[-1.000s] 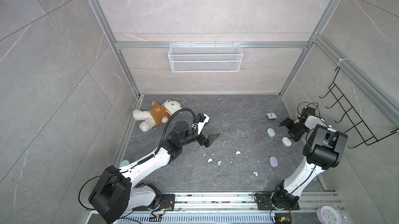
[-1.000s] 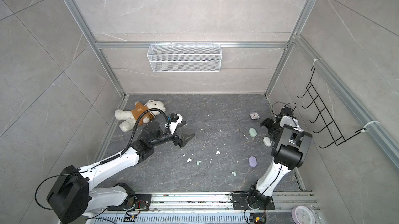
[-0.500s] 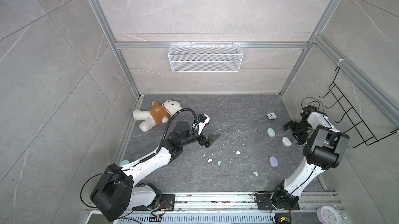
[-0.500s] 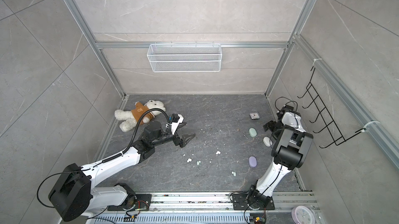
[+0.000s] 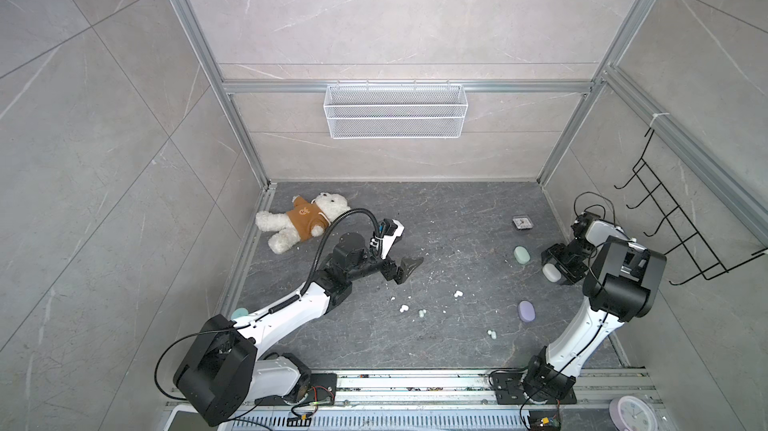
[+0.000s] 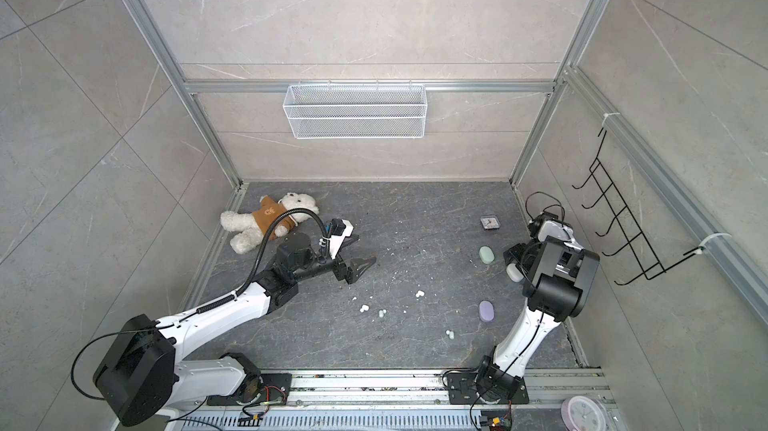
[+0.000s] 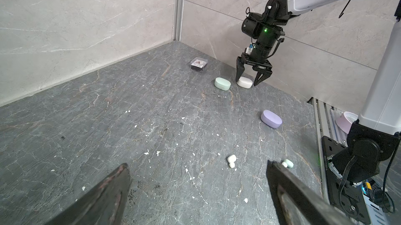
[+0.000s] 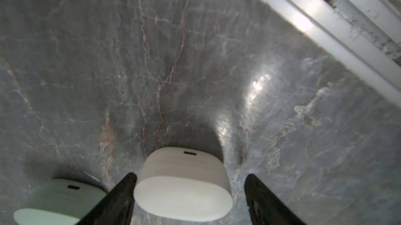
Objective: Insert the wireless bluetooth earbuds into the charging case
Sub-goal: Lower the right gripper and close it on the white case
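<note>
Right wrist view: right gripper (image 8: pixel 190 175) stands parted astride the white case (image 8: pixel 182 200), touching one side. In a top view, the mint case (image 5: pixel 522 254) sits at its ten o'clock; left gripper (image 5: pixel 409 270) gapes empty.

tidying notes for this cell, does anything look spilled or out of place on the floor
Yes: white crumbs are strewn over the dark floor, the earbuds lie loose among them, outside the closed charging cases, and a teddy bear lies sprawled near the back left corner.
</note>
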Motion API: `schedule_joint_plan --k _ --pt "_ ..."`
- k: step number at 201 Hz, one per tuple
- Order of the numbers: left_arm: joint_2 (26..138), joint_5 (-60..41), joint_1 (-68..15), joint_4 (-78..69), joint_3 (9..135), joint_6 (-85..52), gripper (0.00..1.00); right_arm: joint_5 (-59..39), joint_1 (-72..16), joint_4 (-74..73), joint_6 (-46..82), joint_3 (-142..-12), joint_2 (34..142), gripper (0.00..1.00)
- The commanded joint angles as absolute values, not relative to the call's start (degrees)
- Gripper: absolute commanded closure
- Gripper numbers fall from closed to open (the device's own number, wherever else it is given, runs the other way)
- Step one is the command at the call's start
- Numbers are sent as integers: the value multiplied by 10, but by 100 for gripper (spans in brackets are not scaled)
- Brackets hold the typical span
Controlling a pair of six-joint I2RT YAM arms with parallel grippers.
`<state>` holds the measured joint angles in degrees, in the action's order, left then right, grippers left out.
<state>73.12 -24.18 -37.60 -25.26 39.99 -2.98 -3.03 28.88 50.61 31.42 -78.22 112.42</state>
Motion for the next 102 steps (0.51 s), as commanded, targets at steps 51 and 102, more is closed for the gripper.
schedule_joint_plan --k 51,102 --pt "732 -249 -374 -271 409 -32 0 -46 285 475 324 -750 1114 43" --pt "739 -263 -373 -267 414 -24 0 -65 272 507 316 -722 1047 44"
